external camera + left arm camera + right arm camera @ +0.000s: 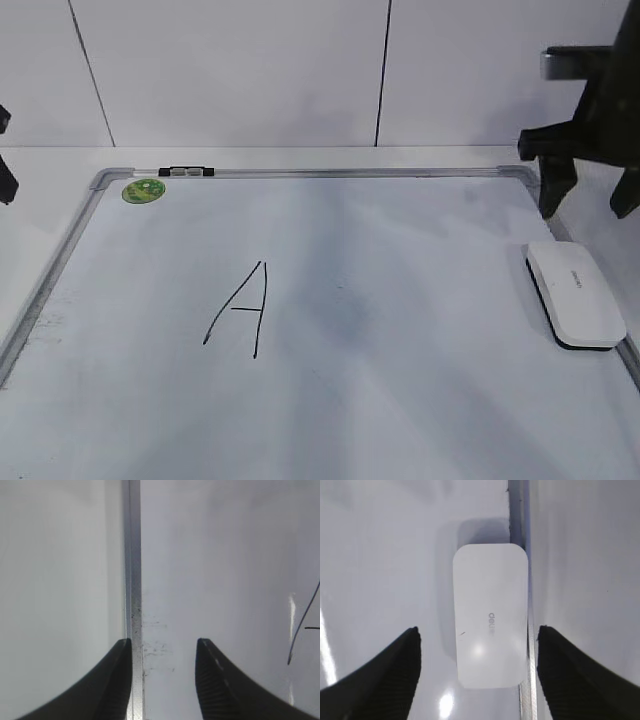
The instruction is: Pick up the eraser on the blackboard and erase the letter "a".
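Right gripper (585,205) hangs above the board's right edge, jaws spread wide, holding nothing. White eraser (490,615) lies flat directly below and just ahead of it, centred between the two fingertips in the wrist view, grey lettering up, its long right side against the silver frame of the blackboard (400,172). Left gripper (164,647) also open and empty, poised over the board's left frame rail, one finger either side of the rail. A capital "A" (243,308) in black marker sits mid-board, well left of the right gripper; part of its stroke shows to the right of the left gripper. Green sticker (144,190) and small clip (186,172) at the far left corner.
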You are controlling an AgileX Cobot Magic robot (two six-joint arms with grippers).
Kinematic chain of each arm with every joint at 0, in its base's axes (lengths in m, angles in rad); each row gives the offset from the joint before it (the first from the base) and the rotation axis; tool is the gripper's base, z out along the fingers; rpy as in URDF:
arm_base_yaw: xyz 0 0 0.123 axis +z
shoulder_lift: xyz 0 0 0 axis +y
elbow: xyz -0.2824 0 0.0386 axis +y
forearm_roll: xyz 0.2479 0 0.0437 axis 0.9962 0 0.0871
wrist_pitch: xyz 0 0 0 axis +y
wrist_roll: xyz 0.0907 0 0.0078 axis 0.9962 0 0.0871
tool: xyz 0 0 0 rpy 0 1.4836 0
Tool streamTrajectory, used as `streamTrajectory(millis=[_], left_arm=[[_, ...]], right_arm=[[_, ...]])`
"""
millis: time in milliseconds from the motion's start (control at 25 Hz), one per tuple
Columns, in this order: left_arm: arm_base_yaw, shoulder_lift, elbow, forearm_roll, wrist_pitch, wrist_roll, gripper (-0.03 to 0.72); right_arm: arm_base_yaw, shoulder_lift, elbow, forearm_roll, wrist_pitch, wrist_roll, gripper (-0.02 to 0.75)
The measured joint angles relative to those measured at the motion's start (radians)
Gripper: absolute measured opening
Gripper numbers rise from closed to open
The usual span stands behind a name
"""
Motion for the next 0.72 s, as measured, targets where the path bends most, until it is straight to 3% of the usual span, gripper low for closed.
streamTrajectory(millis=[200, 720], left_arm=[[0.0, -0.077, 0.0, -0.015, 0.018, -0.002, 0.319], [-0.027, -0.266, 0.0, -0.027, 0.064, -0.003, 0.269]], right_arm=[[0.0, -0.116, 0.0, 0.002, 0.004, -0.002, 0.552], [0.0, -0.515, 0.007, 0.066, 0.03, -0.071, 0.547]])
